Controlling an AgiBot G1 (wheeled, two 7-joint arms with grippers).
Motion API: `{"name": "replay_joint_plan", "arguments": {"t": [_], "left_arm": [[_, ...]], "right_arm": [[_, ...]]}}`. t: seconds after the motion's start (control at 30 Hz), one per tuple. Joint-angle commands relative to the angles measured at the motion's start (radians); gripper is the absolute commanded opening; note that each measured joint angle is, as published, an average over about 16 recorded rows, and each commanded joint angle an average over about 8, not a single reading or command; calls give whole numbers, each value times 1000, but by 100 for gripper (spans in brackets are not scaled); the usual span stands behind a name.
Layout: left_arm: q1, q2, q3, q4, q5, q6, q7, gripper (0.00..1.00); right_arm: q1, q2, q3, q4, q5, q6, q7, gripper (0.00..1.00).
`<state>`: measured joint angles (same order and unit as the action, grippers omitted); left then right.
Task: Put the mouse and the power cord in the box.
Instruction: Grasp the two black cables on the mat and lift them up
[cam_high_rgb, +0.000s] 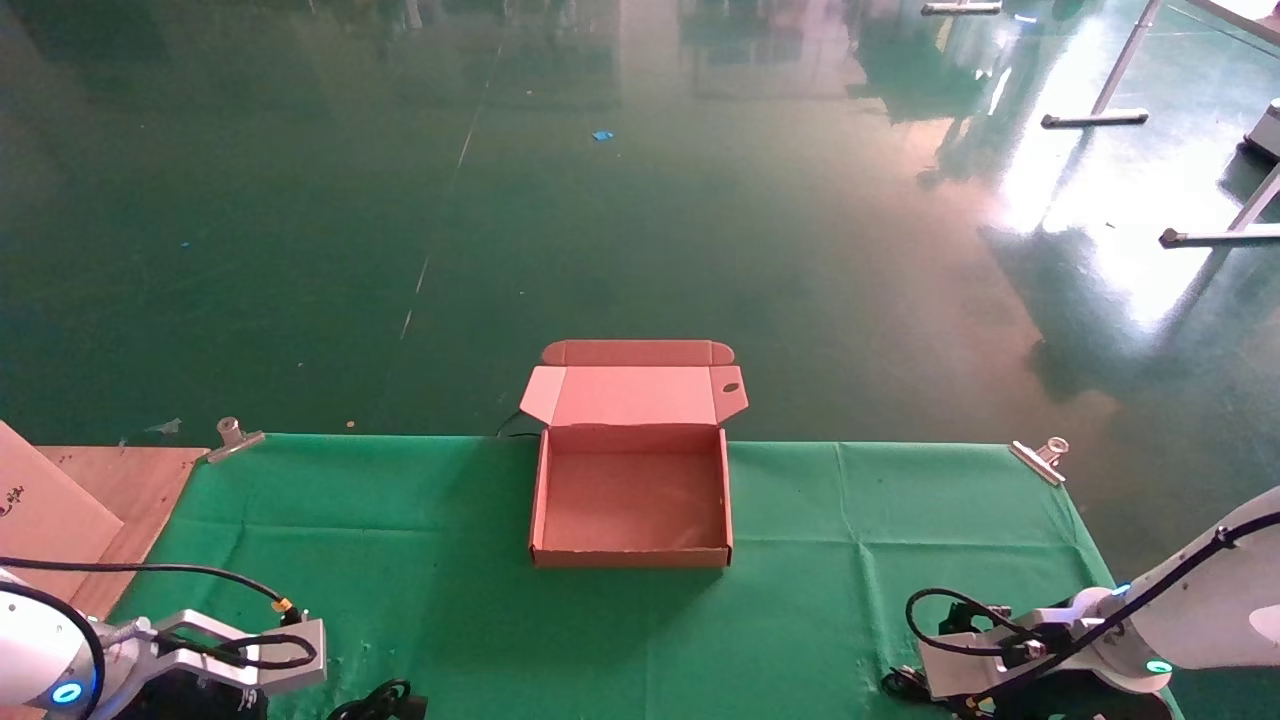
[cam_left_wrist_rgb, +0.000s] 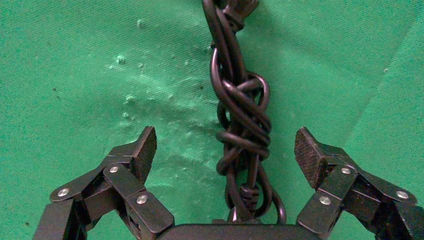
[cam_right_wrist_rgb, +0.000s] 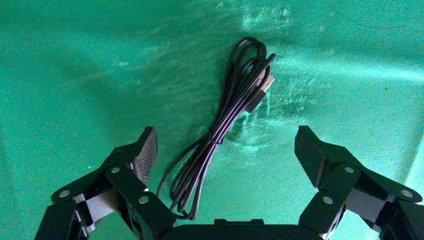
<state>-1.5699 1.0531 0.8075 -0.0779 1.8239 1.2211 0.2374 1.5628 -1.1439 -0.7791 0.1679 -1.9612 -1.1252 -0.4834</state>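
Observation:
The tan cardboard box (cam_high_rgb: 632, 555) stands empty in the middle of the green cloth, its lid (cam_high_rgb: 630, 395) folded back away from me. My left gripper (cam_left_wrist_rgb: 225, 145) is open just above the cloth, its fingers to either side of the power cord (cam_left_wrist_rgb: 242, 115), a thick twisted black bundle. A loop of the cord (cam_high_rgb: 385, 700) shows beside the left wrist (cam_high_rgb: 240, 655). My right gripper (cam_right_wrist_rgb: 226, 137) is open over a thin black wire (cam_right_wrist_rgb: 220, 135) bundled with a USB plug (cam_right_wrist_rgb: 260, 92). The mouse body is out of view.
The green cloth (cam_high_rgb: 900, 520) is held by metal clips (cam_high_rgb: 235, 437) (cam_high_rgb: 1040, 458) at its far corners. A wooden board (cam_high_rgb: 110, 480) lies at the far left. The right arm (cam_high_rgb: 1180, 610) comes in at the near right corner. Beyond the table is glossy green floor.

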Motion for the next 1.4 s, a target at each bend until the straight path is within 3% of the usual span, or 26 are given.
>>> {"name": "replay_joint_plan", "arguments": {"t": [0.03, 1.4], "left_arm": [[-1, 2, 0, 8, 0, -3, 4, 0], [-15, 1, -7, 63, -10, 1, 47, 0]], "right_arm": [[5, -3, 1, -16, 1, 2, -9, 0], [32, -25, 14, -135, 21, 24, -109, 0]]}}
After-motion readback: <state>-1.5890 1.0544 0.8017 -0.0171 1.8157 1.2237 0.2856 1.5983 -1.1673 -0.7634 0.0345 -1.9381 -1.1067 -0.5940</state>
